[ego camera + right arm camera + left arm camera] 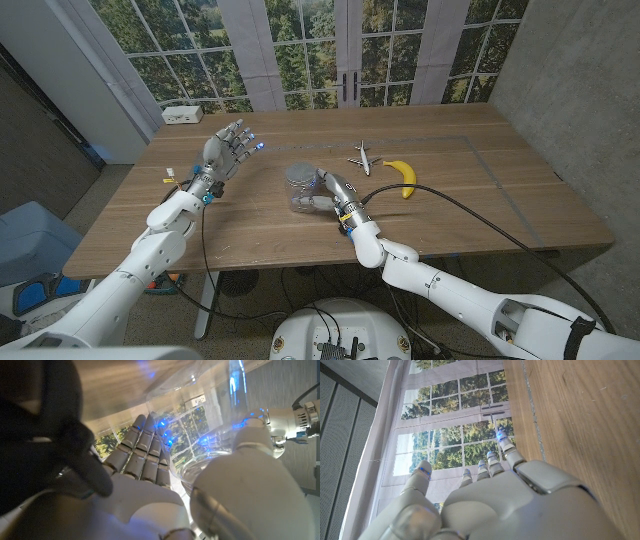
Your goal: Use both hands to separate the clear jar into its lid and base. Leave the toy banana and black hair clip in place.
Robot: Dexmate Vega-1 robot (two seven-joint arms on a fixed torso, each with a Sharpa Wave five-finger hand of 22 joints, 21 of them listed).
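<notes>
While the right hand (318,201) is wrapping its fingers around the clear jar (300,180) near mid-table, the left hand (231,146) is hovering above the wood to the jar's left, fingers spread apart, holding nothing.

Jar: sitting upright on the wooden table (480,190), approx. centre, lid looking seated on top. R hand is gripping it low on the base; R wrist view is showing the curved clear wall (210,420) pressed against the palm, fingers (145,445) curling behind it, blue LED glints reflecting in the plastic.

L wrist view: palm side of the L hand (510,505) w/ fingertips pointing toward the windows, table surface running along one side; nothing between the fingers.

Toy banana (403,176) is lying to the right of the jar, well apart from it. Small toy airplane (362,160) is lying just beside the banana, toward the far edge. Small white box (181,115) is sitting at the far left corner.
</notes>
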